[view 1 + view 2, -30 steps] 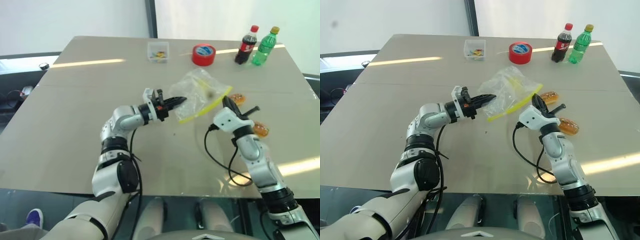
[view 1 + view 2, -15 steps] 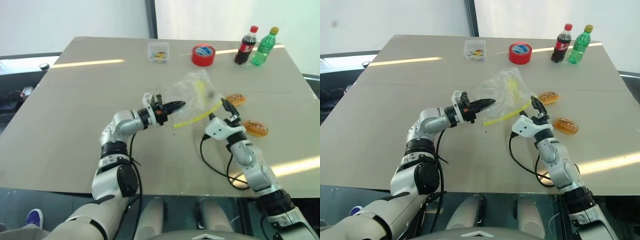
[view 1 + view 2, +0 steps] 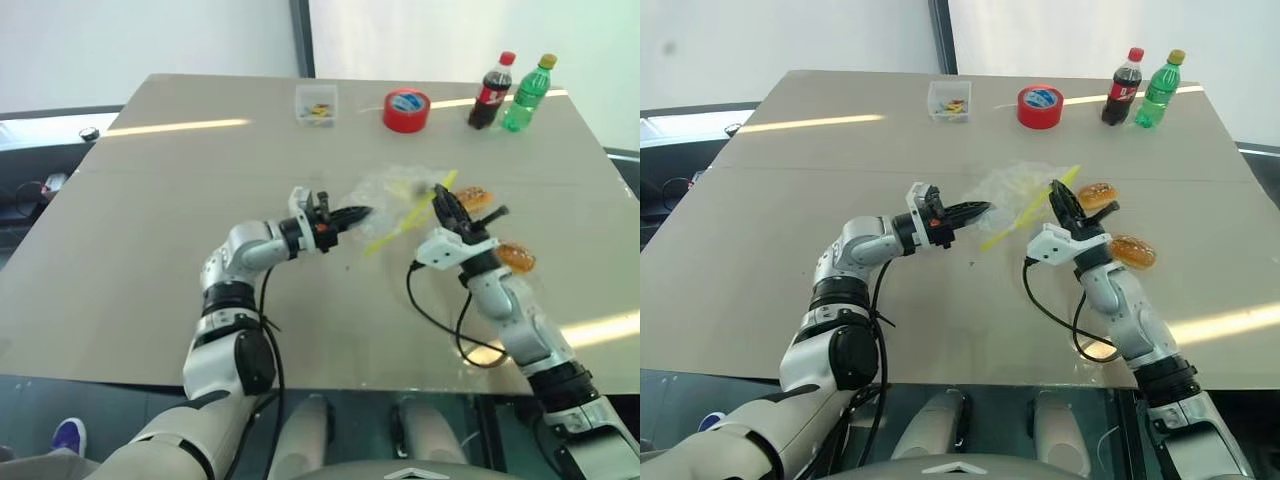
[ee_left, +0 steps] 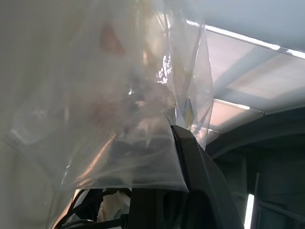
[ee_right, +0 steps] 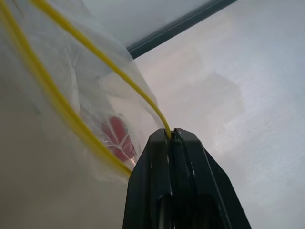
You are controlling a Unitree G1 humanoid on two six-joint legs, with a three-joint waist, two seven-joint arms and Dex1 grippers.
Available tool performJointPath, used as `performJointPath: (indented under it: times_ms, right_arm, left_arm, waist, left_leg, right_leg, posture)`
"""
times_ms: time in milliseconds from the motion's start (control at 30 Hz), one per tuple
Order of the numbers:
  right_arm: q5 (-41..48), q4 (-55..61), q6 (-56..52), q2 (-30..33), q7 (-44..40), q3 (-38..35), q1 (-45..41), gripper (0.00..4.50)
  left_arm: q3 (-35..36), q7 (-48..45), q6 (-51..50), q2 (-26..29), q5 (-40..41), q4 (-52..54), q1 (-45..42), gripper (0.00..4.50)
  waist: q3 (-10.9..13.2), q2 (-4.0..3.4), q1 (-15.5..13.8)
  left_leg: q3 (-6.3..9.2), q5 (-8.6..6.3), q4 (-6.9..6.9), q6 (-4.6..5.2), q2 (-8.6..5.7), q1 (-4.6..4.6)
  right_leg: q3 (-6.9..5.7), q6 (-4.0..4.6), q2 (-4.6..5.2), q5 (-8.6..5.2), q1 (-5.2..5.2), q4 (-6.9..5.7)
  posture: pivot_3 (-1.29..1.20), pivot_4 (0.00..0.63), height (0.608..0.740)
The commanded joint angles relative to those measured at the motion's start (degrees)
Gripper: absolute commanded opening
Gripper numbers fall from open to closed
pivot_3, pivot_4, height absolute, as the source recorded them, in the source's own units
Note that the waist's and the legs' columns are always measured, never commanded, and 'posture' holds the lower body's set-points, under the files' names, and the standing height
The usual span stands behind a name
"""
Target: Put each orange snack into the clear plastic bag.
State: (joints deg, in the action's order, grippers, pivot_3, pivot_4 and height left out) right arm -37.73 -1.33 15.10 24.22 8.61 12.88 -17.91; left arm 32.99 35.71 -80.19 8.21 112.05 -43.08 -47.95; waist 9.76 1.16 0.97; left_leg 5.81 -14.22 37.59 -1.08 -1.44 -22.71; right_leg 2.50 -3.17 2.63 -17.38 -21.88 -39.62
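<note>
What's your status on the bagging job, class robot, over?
Left gripper shut on the clear plastic bag. Right gripper shut on its yellow seal strip. Both orange snacks on the table, not bagged. Nothing blocking.

Silver-grey jointed arms with black elbow bands end in white wrists, black-fingered hands and a looping black cable (image 3: 440, 320).
</note>
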Motion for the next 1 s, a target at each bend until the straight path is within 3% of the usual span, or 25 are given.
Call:
performJointPath:
  times_ms: [33,167,267,400,467,500,567,633,733,800,933,1000]
  right_arm:
    - [1.4,3.0,2.2,1.0,-1.1,-1.5,-0.4,0.11]
    - [2.4,5.5,1.8,2.1,-3.8,-2.8,0.2,0.11]
    - [4.1,8.0,1.4,3.0,-5.6,-4.5,0.5,0.11]
    - [6.5,10.2,0.8,3.0,-7.2,-6.7,0.7,0.0]
    - [7.8,10.8,-0.2,2.7,-8.3,-7.7,0.4,0.0]
    - [8.5,10.8,-0.7,2.8,-9.4,-7.9,-0.3,0.0]
    - [10.4,10.5,-3.1,2.1,-11.2,-8.7,-1.5,0.0]
    - [10.9,9.7,-5.8,2.3,-13.7,-8.6,-3.1,0.0]
    - [11.2,8.4,-10.3,1.6,-16.4,-8.3,-6.0,0.0]
    - [10.5,7.2,-13.5,0.7,-17.4,-7.5,-8.3,0.0]
    - [10.9,5.5,-17.7,-2.6,-18.4,-5.8,-12.2,0.0]
    - [9.5,4.2,-19.3,-4.1,-18.0,-4.4,-13.7,0.0]
  left_arm:
    - [-0.8,-0.1,-0.2,0.5,1.0,1.7,-0.1,0.0]
    - [-3.9,-1.4,1.2,2.1,-0.7,5.4,1.2,0.0]
    - [-8.0,-7.0,0.9,4.8,-8.8,11.4,3.0,0.0]
    - [-10.4,-11.1,1.2,5.4,-10.8,14.6,4.9,1.21]
    - [-11.5,-14.3,1.5,6.1,-13.1,17.8,6.1,2.21]
    - [-14.7,-20.1,1.0,8.6,-18.4,24.6,8.0,2.67]
    - [-22.8,-33.1,4.5,14.8,-30.5,38.1,12.1,2.67]
    - [-33.3,-48.7,17.6,23.7,-46.7,51.1,16.8,2.67]
    - [-40.8,-61.9,38.8,32.3,-66.9,62.0,22.6,2.67]
    - [-42.2,-64.9,47.1,35.3,-75.0,66.6,24.8,2.67]
    - [-44.3,-64.3,53.8,37.6,-88.0,71.9,24.9,2.67]
    - [-44.7,-62.2,50.9,36.6,-90.4,73.4,23.1,2.67]
  waist:
    - [0.0,0.0,0.0]
    - [0.0,0.0,0.0]
    - [0.0,0.0,0.0]
    - [0.0,0.0,-0.1]
    - [0.0,0.0,-0.2]
    - [0.0,0.0,-0.1]
    - [0.0,0.0,0.5]
    - [0.0,-0.03,1.0]
    - [0.0,-0.15,1.3]
    - [0.0,-0.16,1.1]
    - [0.1,-0.14,0.8]
    - [0.1,-0.14,0.8]
  left_leg:
    - [0.0,0.0,0.02,0.0,0.0,0.0]
    - [0.0,0.01,0.12,0.0,0.0,0.0]
    - [0.0,0.0,0.13,0.0,0.0,0.0]
    - [0.0,0.01,0.13,0.0,0.0,0.0]
    - [0.01,0.01,0.15,0.0,0.01,-0.01]
    - [0.01,0.01,0.16,0.01,0.01,-0.01]
    - [-0.06,0.01,0.11,0.0,0.01,-0.01]
    - [-0.21,0.03,-0.12,-0.03,0.05,0.06]
    - [-0.39,0.06,-0.3,-0.06,0.13,0.07]
    - [-0.49,0.08,-0.4,-0.05,0.15,0.1]
    - [-0.41,0.08,-0.39,0.0,0.3,-0.03]
    - [-0.42,0.02,-0.4,0.12,0.26,-0.05]
  right_leg:
    - [0.0,0.0,0.0,0.0,0.0,-0.02]
    - [0.0,0.0,0.0,0.0,0.0,-0.1]
    - [0.02,0.0,-0.01,0.0,0.0,-0.12]
    - [0.02,0.0,-0.01,0.0,0.0,-0.13]
    - [0.01,0.0,0.0,0.0,0.0,-0.13]
    - [0.01,0.0,0.0,0.0,0.01,-0.13]
    - [0.07,0.0,-0.02,0.0,-0.01,-0.13]
    - [0.21,0.02,-0.05,-0.01,-0.11,-0.11]
    - [0.34,0.12,-0.08,0.04,-0.19,-0.06]
    - [0.42,0.13,-0.07,0.04,-0.23,-0.02]
    - [0.36,0.13,-0.05,0.04,-0.29,0.04]
    - [0.37,0.11,-0.04,0.04,-0.28,0.07]
  posture:
    - [0.0,0.15,0.74]
    - [0.0,0.15,0.74]
    - [0.0,0.15,0.74]
    - [0.0,0.15,0.74]
    - [0.0,0.15,0.74]
    - [0.0,0.15,0.74]
    - [0.0,0.15,0.74]
    - [0.0,0.15,0.74]
    - [0.0,0.15,0.74]
    - [0.0,0.15,0.74]
    - [0.0,0.15,0.74]
    - [0.0,0.15,0.74]
